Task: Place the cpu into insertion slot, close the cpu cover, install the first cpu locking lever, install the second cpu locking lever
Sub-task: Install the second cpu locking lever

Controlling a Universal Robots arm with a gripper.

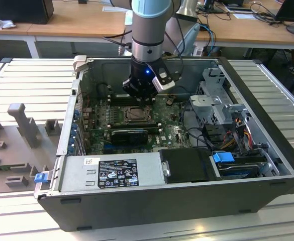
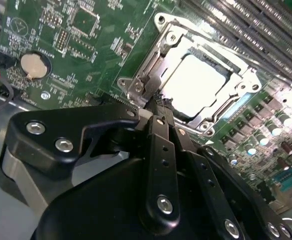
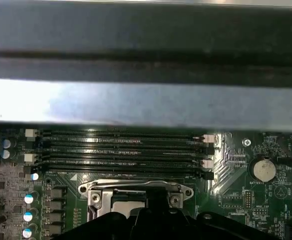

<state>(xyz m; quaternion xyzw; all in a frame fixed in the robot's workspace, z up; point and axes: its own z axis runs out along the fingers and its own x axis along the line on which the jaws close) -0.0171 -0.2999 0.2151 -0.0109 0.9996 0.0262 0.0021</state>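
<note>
— Where did the black two-fingered gripper (image 2: 158,102) stand?
— Low over the green motherboard (image 2: 93,45), its fingers drawn together with nothing between them, tips at the edge of the silvery metal cpu cover (image 2: 150,67).
— And the pale silver-grey square cpu (image 2: 195,82)?
— Seated in the black-framed insertion slot (image 1: 135,115), the cover lying down around it.

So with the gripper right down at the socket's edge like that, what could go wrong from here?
1. The gripper sits tight against the cpu cover at its hinge corner; a skewed push might bend the thin frame.
2. The cpu lies pale in the insertion slot under the cover; if it sits unevenly, pressure could harm the contacts.
3. The memory slots run close beside the socket, so a sideways slip might knock them.
</note>
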